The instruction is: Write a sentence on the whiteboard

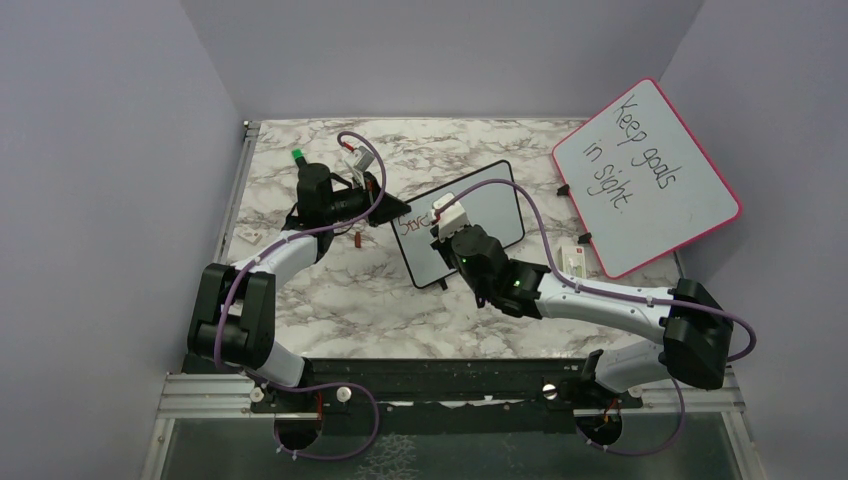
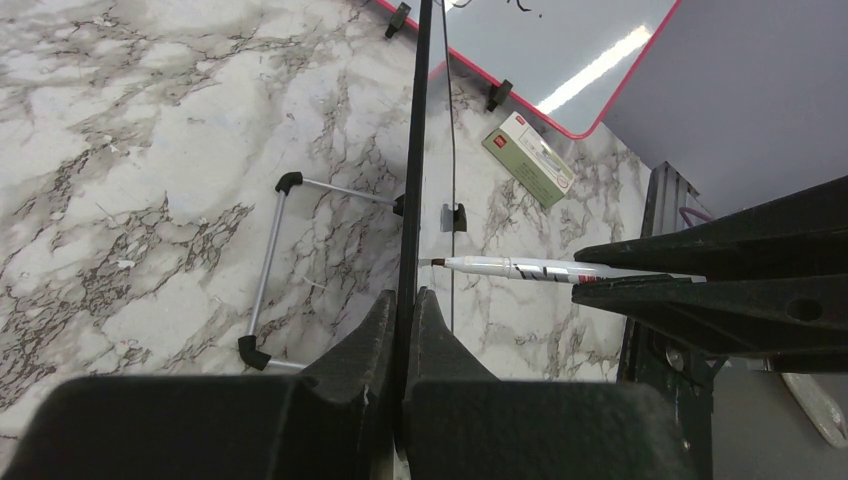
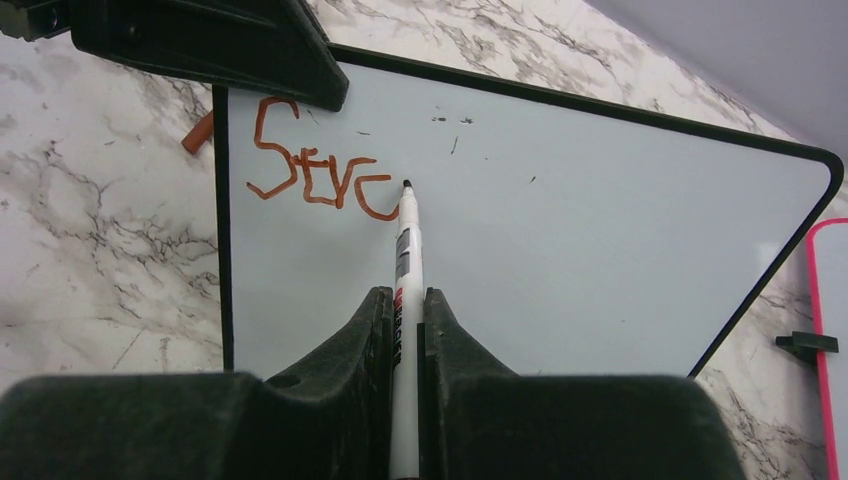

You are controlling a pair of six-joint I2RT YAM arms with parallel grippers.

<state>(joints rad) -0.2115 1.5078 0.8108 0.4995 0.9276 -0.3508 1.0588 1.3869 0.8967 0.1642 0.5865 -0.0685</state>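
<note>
The small black-framed whiteboard (image 1: 500,215) stands tilted at mid-table. My left gripper (image 1: 385,205) is shut on its left edge; in the left wrist view that edge is a black line (image 2: 415,150) pinched in the left gripper (image 2: 405,296). My right gripper (image 3: 403,296) is shut on a white marker (image 3: 405,250), whose dark tip touches the whiteboard (image 3: 600,240). The sentence (image 3: 320,175) is a few reddish-brown letters reading roughly "Stro" near the upper left corner, and the tip rests at the last stroke. The marker (image 2: 520,268) also shows from the side, held by the right gripper (image 1: 447,225).
A larger pink-framed board (image 1: 645,175) with black handwriting leans at the right wall. A small box (image 1: 572,260) lies beside it. A reddish cap (image 1: 358,240) sits on the marble under the left arm. The whiteboard's wire stand (image 2: 270,270) rests on the table behind it.
</note>
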